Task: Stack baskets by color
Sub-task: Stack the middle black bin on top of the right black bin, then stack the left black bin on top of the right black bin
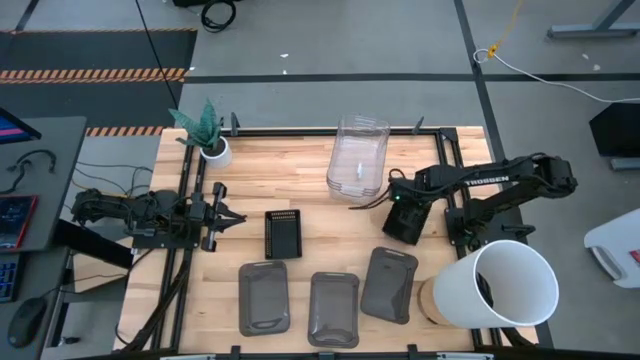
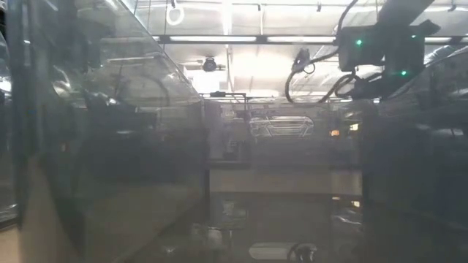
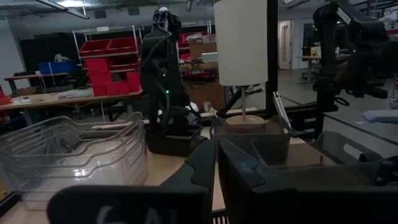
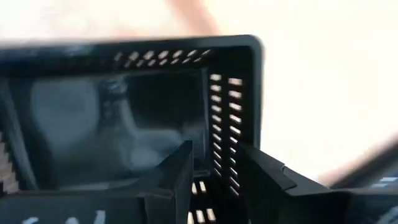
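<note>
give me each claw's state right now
left claw: shut, empty, parked at the table's left edge.
right claw: gripping the wall of a black slotted basket.

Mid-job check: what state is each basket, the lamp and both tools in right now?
Clear baskets: nested in one stack.
Black basket: flat on the table, alone.
Second black basket: its slotted wall at the right tool.
Grey baskets: three in a row, unstacked.
White lamp: upright.
Left tool: shut, waiting at the left.
</note>
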